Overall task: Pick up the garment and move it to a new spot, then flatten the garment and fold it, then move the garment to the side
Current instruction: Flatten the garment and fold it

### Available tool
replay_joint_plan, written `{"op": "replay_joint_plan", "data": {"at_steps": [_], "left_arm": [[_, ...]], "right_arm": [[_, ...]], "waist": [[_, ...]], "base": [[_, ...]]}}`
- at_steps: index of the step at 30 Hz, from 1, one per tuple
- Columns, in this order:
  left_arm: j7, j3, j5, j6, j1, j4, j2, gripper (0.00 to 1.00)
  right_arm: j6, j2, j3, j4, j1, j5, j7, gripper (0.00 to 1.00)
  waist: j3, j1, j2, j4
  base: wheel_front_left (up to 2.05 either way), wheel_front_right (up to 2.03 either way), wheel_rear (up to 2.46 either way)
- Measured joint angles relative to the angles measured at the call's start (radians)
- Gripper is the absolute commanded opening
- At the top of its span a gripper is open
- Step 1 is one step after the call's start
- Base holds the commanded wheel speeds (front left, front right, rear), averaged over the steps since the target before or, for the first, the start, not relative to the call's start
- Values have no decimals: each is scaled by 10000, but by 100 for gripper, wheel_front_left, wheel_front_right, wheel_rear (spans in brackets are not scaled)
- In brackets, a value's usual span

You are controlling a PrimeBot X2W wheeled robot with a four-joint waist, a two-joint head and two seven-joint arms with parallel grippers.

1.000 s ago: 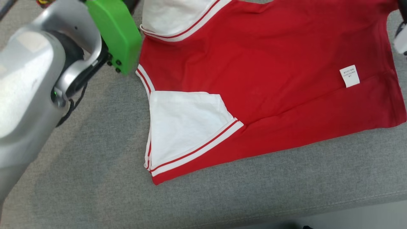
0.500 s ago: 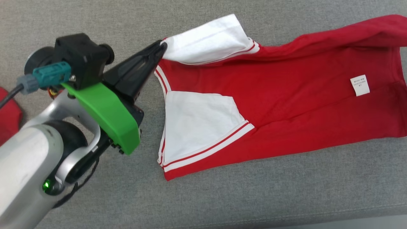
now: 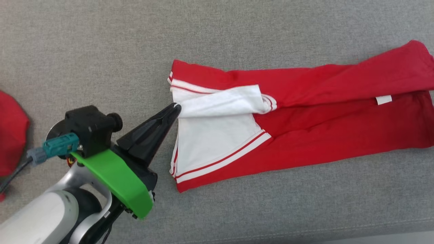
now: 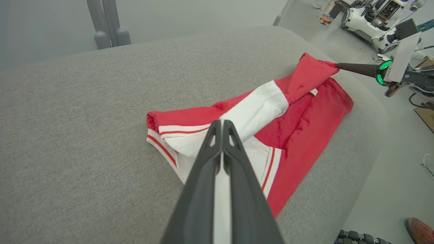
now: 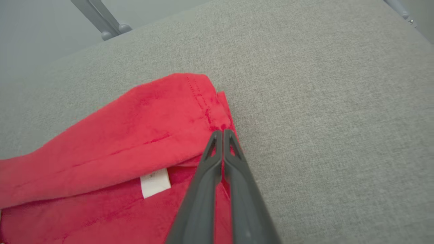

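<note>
One red garment (image 3: 322, 112) with white, red-striped sleeves lies half-folded lengthwise on the grey woven cushion (image 3: 101, 51), reaching toward its right edge. The left gripper (image 3: 176, 108) is pinched closed on a white sleeve's edge; the right gripper (image 5: 222, 133) is clamped on the red hem corner.

Soft matt cloth garment (image 3: 322, 135) on coarse grey woven upholstery (image 3: 101, 51).
</note>
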Motion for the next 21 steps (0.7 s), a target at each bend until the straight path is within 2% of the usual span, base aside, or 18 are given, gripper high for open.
{"op": "replay_joint_plan", "data": {"at_steps": [8,13,14,15,16,17,21], "left_arm": [[-470,-326,301,251,887,-167,50,0],[-838,-765,558,303,1311,570,-286,0],[-1020,-805,640,345,1345,819,-428,0],[-1172,-825,642,366,1406,1039,-593,7],[-1292,-945,662,362,1437,1300,-786,43],[-1419,-1032,727,360,1493,1574,-980,100],[-2318,-955,905,516,1721,2251,-1580,100]], "right_arm": [[0,36,-314,146,737,176,-123,0],[0,276,-148,431,828,142,-155,0],[0,332,-79,527,825,196,-150,5],[0,360,-35,608,827,196,-150,49],[0,416,-88,690,822,194,-224,100],[0,431,-127,757,824,157,-330,100],[-2,433,-232,604,1182,151,-798,100]], "waist": [[-212,0,0,78],[-201,0,0,94],[-204,0,0,90],[-211,0,0,88],[-232,0,0,88],[-269,0,0,93],[-539,0,0,112]], "base": [[0,0,0],[0,0,0],[0,0,0],[0,0,0],[0,0,0],[0,0,0],[0,0,0]]}}
